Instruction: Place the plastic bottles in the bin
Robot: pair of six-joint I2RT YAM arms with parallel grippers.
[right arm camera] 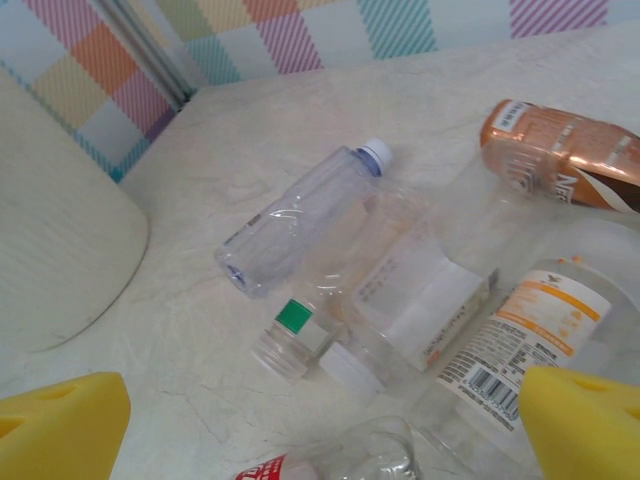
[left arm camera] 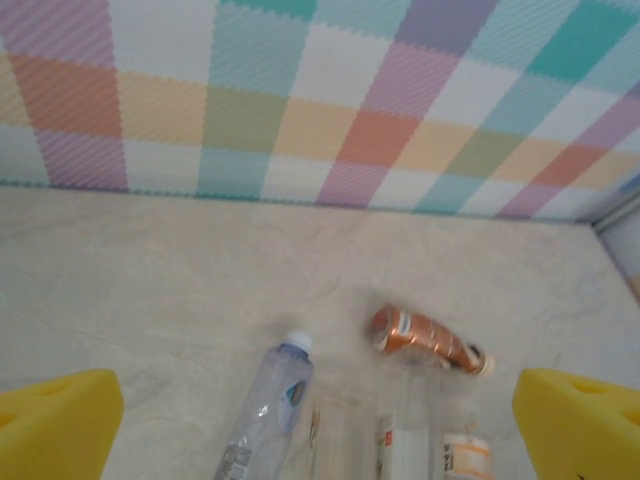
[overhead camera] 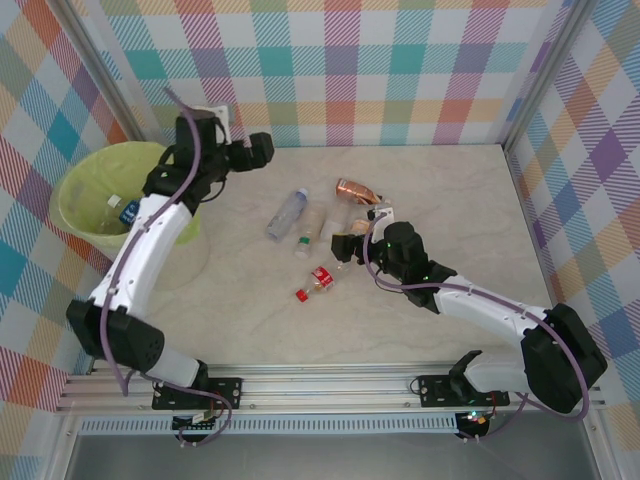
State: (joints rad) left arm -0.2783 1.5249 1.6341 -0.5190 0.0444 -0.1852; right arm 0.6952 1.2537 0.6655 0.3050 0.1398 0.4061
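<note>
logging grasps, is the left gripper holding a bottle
No, the left gripper is open wide with nothing between its fingers; the bottles lie on the table beyond.

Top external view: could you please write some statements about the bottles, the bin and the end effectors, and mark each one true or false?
1. The brown-labelled bottle lies on its side on the table. True.
2. The bin stands at the table's right edge. False: it stands at the left, beside the left arm.
3. A bottle with a blue label lies inside the bin. True.
4. The left end effector is shut on a bottle. False: it is open and holds nothing.
</note>
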